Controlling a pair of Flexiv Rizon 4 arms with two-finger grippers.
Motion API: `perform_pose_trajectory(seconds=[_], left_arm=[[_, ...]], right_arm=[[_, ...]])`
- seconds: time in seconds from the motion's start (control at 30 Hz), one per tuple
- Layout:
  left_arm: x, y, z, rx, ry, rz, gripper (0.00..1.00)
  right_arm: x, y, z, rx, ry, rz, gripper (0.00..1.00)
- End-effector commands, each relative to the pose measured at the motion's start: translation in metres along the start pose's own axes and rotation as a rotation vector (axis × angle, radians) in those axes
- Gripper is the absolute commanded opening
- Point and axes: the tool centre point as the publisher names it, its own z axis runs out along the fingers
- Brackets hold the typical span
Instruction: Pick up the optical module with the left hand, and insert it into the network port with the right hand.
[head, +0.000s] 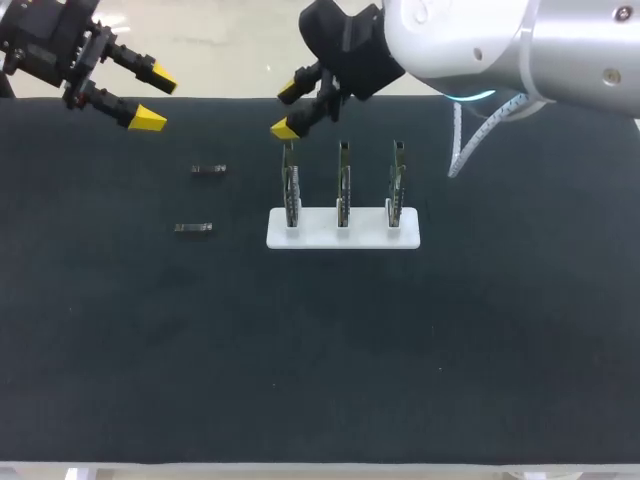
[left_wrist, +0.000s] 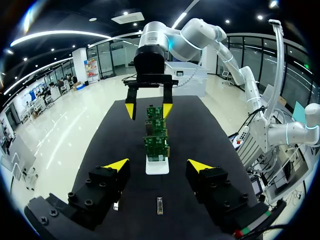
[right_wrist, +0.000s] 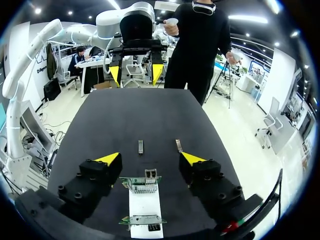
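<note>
Two small optical modules (head: 209, 169) (head: 194, 229) lie flat on the black mat, left of a white stand (head: 275, 238). The stand holds three upright green boards; the leftmost board (head: 291, 192) carries a metal network port (right_wrist: 150, 174) on its top edge. My right gripper (head: 288, 110) hangs open just above that board, and the port sits between and below its fingers (right_wrist: 150, 159) without touching them. My left gripper (head: 155, 98) is open and empty at the far left corner, well away from both modules. In the left wrist view one module (left_wrist: 159, 206) lies ahead of the left gripper (left_wrist: 158, 165).
The other two boards (head: 343, 186) (head: 397, 184) stand to the right of the one under my right gripper. A white coiled cable (head: 470, 140) hangs from the right arm over the mat's far right. The black mat (head: 320, 360) spreads bare toward the near edge.
</note>
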Motion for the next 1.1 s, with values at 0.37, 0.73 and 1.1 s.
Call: perform_pose_trajectory(seconds=[0.37,0.73,1.1], left_arm=[[-0.0004,-0.0002,0.0003,-0.001,0.003,-0.001,1.00],[-0.0004,-0.0002,0.0003,-0.001,0.003,-0.001,1.00],[-0.0004,-0.0002,0.0003,-0.001,0.003,-0.001,1.00]], right_arm=[[-0.0040,0.0000,-0.0016,0.004,0.036,-0.019,0.00],[-0.0005,0.0014,0.0028,0.005,0.055,-0.036,0.00],[0.0029,0.0020,0.0029,0.001,0.071,-0.037,0.00]])
